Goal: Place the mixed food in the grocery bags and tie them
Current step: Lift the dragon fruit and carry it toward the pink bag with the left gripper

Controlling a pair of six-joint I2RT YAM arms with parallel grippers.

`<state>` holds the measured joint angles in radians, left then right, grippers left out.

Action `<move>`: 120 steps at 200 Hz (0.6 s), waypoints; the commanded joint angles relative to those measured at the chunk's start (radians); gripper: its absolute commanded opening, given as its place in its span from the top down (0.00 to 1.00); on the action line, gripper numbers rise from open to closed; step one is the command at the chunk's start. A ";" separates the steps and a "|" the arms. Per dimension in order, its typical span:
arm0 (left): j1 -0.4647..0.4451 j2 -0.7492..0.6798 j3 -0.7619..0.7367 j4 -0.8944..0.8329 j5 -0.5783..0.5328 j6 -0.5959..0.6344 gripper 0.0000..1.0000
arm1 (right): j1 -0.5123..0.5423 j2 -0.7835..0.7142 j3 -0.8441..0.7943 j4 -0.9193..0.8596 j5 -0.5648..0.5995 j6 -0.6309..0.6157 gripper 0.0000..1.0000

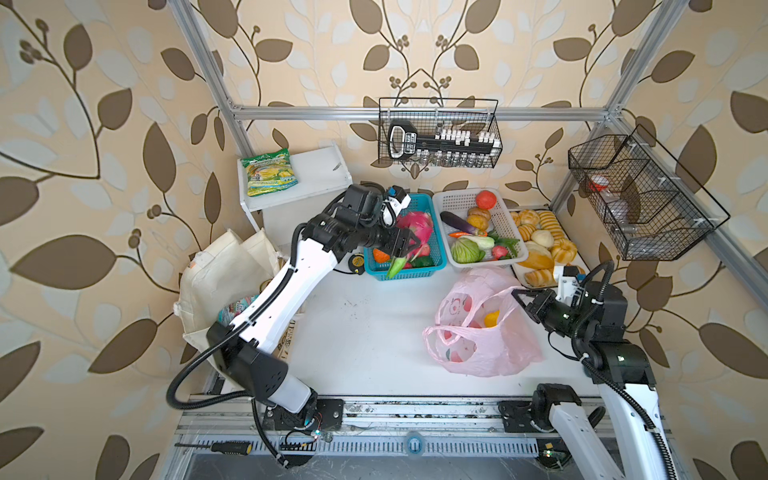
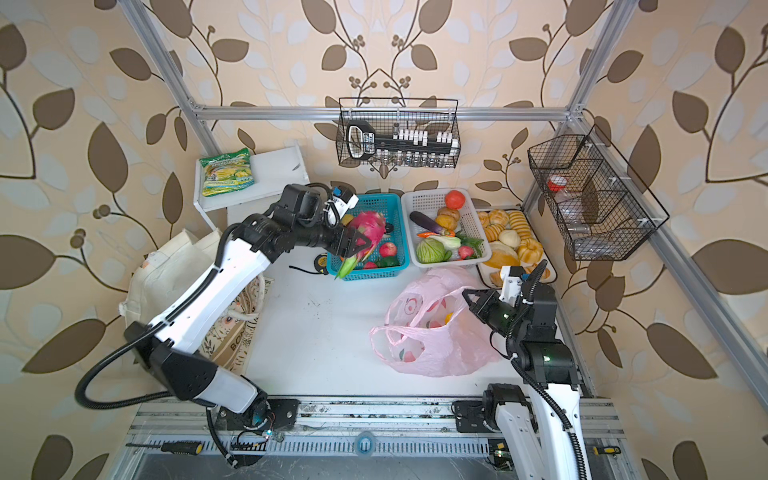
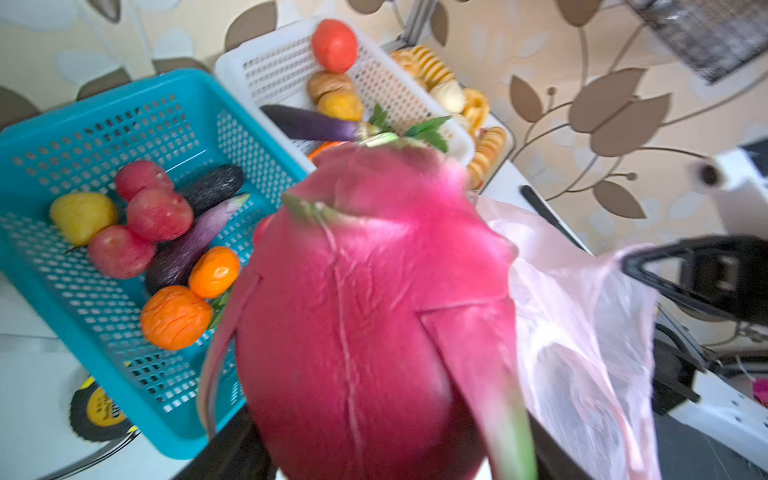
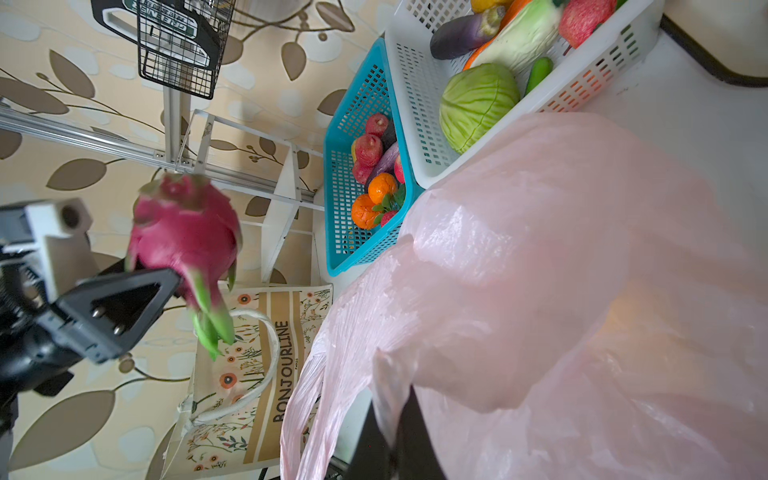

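Leftmost, entry one: cream canvas tote (image 1: 224, 270), slumped on the table well back from the left gripper (image 1: 409, 246), alongside that arm's forearm.

Entry two: magenta dragon fruit (image 1: 417, 226). It sits pinched between the left jaws, which stand wide around its body. It is held clear in the air, with green leaf tips hanging below the jaws.

Entry three: teal basket (image 1: 438, 253), directly beneath the left jaws. Contents include oranges (image 3: 174, 318) and red apples (image 3: 160, 214), all lying loose and apart from the jaws.

Entry four: white basket (image 1: 455, 201), just beside the teal one, on the far side of it from the left jaws; holds toy vegetables.

Entry five: pink plastic bag (image 1: 490, 349), on the table between the two grippers, nearer the right one. Its mouth gapes, and a yellow fruit (image 1: 491, 318) shows inside.

Entry six: right gripper (image 1: 518, 294). Its jaws are pressed together on the pink bag's rim, holding that edge raised.
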<state>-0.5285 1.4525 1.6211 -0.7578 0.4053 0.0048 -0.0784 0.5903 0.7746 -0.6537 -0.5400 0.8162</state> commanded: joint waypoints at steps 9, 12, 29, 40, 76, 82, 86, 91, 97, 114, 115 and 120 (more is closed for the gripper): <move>-0.028 -0.114 -0.135 -0.058 -0.156 -0.014 0.44 | 0.005 0.007 -0.011 0.033 -0.020 0.014 1.00; -0.028 -0.124 -0.148 -0.073 -0.182 -0.023 0.45 | 0.006 0.008 -0.011 0.035 -0.019 0.014 1.00; -0.028 -0.176 -0.221 -0.144 -0.205 -0.039 0.44 | 0.007 0.009 -0.012 0.035 -0.016 0.015 1.00; -0.030 -0.211 -0.271 -0.168 -0.153 -0.046 0.45 | 0.006 0.009 -0.012 0.039 -0.014 0.018 1.00; -0.038 -0.247 -0.384 -0.214 0.128 0.021 0.46 | 0.006 0.019 -0.011 0.051 -0.016 0.022 1.00; -0.045 -0.236 -0.384 -0.236 0.150 0.034 0.46 | 0.006 0.021 -0.011 0.054 -0.018 0.024 1.00; -0.053 -0.226 -0.382 -0.250 0.164 0.044 0.46 | 0.006 0.022 -0.011 0.055 -0.018 0.024 1.00; -0.061 -0.212 -0.383 -0.263 0.185 0.059 0.46 | 0.006 0.024 -0.012 0.055 -0.019 0.024 1.00; -0.073 -0.196 -0.382 -0.272 0.207 0.069 0.46 | 0.006 0.026 -0.012 0.056 -0.020 0.024 1.00; -0.133 -0.130 -0.360 -0.288 0.228 0.086 0.46 | 0.006 0.027 -0.015 0.060 -0.020 0.029 1.00; -0.138 -0.125 -0.358 -0.289 0.228 0.087 0.46 | 0.007 0.026 -0.015 0.060 -0.020 0.029 1.00; -0.161 -0.100 -0.341 -0.302 0.228 0.098 0.46 | 0.007 0.027 -0.015 0.061 -0.020 0.030 1.00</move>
<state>-0.6151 1.2736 1.2343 -1.0046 0.5148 0.0322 -0.0784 0.6178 0.7738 -0.6155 -0.5499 0.8303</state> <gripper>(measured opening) 0.698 0.047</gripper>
